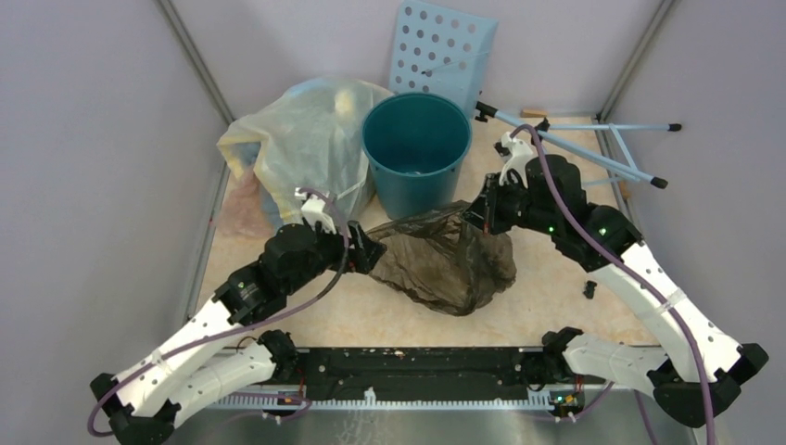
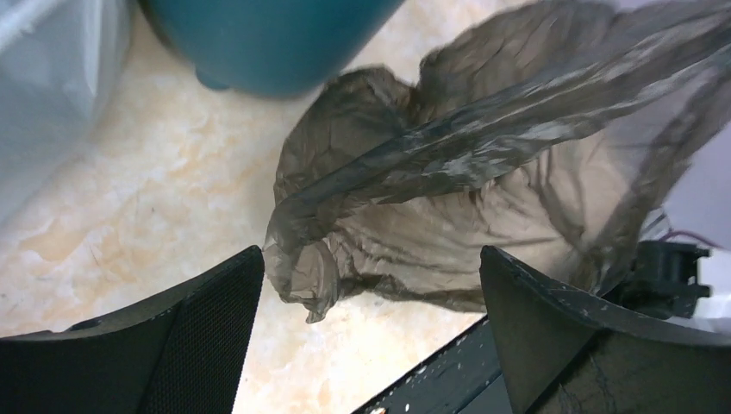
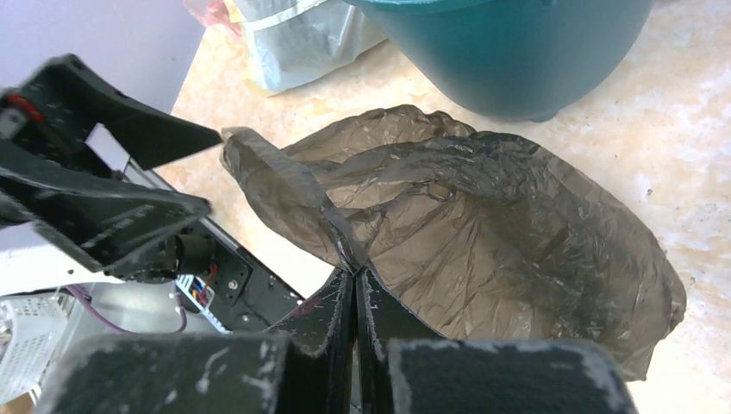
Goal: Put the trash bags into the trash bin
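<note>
The dark grey-black crinkly trash bag [image 1: 445, 260] hangs spread out above the table in front of the teal trash bin [image 1: 415, 148], which stands upright at the back. My right gripper [image 1: 477, 215] is shut on the bag's upper right edge; in the right wrist view its fingertips [image 3: 355, 274] pinch a fold of the bag [image 3: 483, 233]. My left gripper [image 1: 369, 248] is open at the bag's left edge; in the left wrist view the bag's corner [image 2: 302, 276] hangs between its gripper [image 2: 371, 259] fingers without being held. The bin also shows in the left wrist view [image 2: 267, 43] and the right wrist view [image 3: 517, 52].
A large pale yellowish stuffed bag [image 1: 297, 148] sits left of the bin. A light blue perforated panel [image 1: 440, 51] leans at the back. Pale blue metal rods [image 1: 593, 144] lie at the back right. A black rail [image 1: 417, 371] runs along the near table edge.
</note>
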`<state>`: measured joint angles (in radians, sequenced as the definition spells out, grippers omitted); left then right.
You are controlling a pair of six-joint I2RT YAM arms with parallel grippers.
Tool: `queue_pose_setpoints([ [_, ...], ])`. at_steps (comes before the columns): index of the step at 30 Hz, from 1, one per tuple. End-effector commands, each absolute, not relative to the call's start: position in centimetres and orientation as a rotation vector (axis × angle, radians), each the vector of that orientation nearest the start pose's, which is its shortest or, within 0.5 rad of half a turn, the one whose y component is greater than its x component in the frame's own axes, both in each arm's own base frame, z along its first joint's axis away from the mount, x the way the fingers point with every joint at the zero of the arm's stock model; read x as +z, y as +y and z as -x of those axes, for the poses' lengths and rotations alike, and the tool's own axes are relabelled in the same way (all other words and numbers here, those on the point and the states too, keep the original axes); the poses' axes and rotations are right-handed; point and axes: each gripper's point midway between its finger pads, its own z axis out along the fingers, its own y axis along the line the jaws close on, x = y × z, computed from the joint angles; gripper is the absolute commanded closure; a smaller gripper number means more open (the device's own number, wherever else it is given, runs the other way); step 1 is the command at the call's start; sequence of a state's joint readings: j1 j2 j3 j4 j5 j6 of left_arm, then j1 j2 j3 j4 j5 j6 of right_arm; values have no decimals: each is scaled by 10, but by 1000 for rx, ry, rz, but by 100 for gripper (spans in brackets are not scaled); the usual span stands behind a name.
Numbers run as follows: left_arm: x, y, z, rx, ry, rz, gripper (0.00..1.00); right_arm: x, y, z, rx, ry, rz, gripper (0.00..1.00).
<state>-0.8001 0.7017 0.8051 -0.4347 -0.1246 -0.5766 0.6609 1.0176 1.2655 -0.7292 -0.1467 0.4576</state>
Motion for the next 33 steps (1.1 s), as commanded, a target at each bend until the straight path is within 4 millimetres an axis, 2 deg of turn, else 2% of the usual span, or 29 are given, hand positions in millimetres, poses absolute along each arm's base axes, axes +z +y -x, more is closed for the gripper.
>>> queue_pose_setpoints([
  [1,231,-216,-200,-810,2036,-169,1,341,232,-215,897,2055,324,100],
  [5,198,-185,-214,-640,2120,146,4,345,231,-215,898,2034,306,100],
  [7,190,-185,-214,-671,2113,216,7,344,229,-216,890,2031,292,100],
  [9,189,-195,-213,-767,2078,239,12,341,228,-216,889,2035,285,100],
  [11,184,-202,-213,-843,2041,248,28,341,228,-215,895,2035,274,100],
  [13,185,-208,-214,-887,1995,215,51,341,227,-215,894,2032,265,100],
  [15,190,-209,-217,-885,1956,179,68,343,223,-217,875,2025,247,100],
  [18,203,-207,-221,-871,1906,152,100,344,215,-220,833,2018,223,100],
  [21,221,-204,-220,-843,1885,88,100,347,202,-225,753,2008,195,100],
  [25,254,-211,-210,-854,1865,-79,100,354,158,-241,478,1990,90,100],
  [27,269,-211,-207,-859,1868,-94,100,351,134,-247,325,2003,39,100],
  [29,292,-211,-204,-890,1837,-102,100,347,117,-249,205,2025,17,100],
  [33,327,-219,-194,-1020,1788,-76,100,344,110,-250,146,2039,8,100],
])
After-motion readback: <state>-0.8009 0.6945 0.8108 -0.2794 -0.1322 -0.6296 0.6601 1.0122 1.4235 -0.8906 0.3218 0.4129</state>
